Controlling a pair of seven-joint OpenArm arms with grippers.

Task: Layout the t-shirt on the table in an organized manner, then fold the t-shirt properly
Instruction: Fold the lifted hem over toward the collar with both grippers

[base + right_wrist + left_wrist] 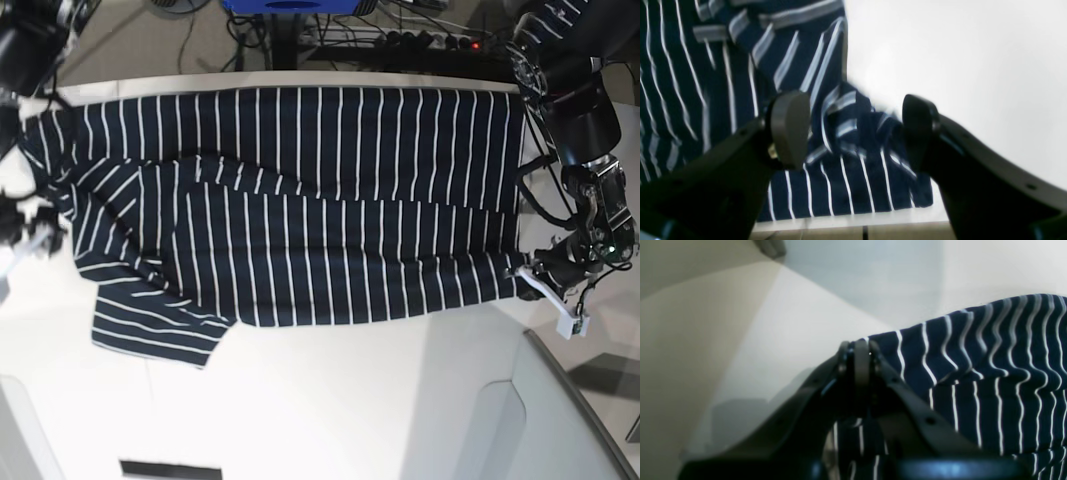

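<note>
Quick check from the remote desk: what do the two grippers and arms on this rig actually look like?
Both are black. The right gripper has two curved jaws with rounded grey pads. The left gripper has slim jaws with screw holes and pale pad edges. White parts and thin cables hang near each wrist in the base view.

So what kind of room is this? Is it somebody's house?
Probably a robot lab or workshop, not a house. Two robot arms work over a big white table with a striped t-shirt on it, and there are cables and a power strip on the floor behind.
</note>
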